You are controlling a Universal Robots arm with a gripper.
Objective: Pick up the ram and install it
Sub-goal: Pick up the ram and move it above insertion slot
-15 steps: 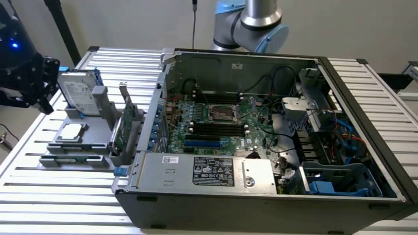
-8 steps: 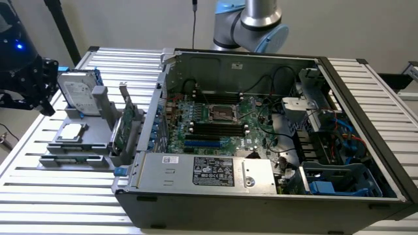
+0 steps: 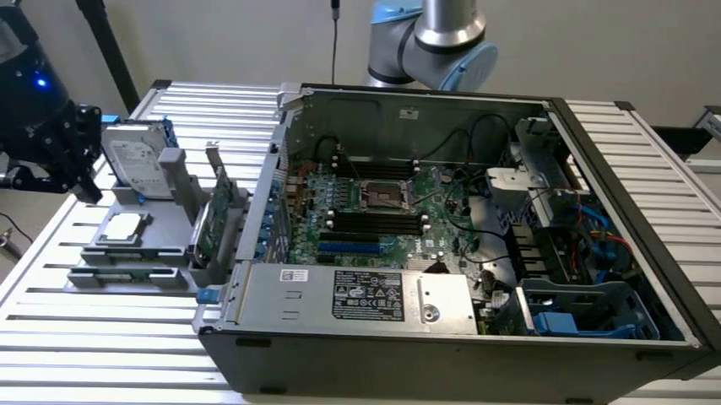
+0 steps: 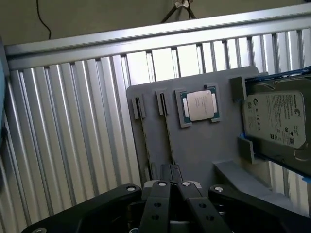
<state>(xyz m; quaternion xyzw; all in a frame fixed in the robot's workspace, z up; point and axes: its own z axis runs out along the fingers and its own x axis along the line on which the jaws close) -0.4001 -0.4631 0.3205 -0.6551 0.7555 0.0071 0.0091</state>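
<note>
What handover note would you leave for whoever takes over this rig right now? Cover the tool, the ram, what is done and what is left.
The tool is shut with nothing seen in it, poised over the grey holder.
The ram stands edge-on in a holder slot, beside the processor and hard drive.
Done: nothing that shows; the motherboard slots look bare.
Left: the whole job, pick-up and install.

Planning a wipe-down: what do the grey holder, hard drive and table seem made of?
Grey holder: dull, uniform matte surface, probably plastic.
Hard drive: silvery metal lid, satin sheen, white printed label.
Table: bright ribbed slats reflecting light, likely aluminium.
</note>
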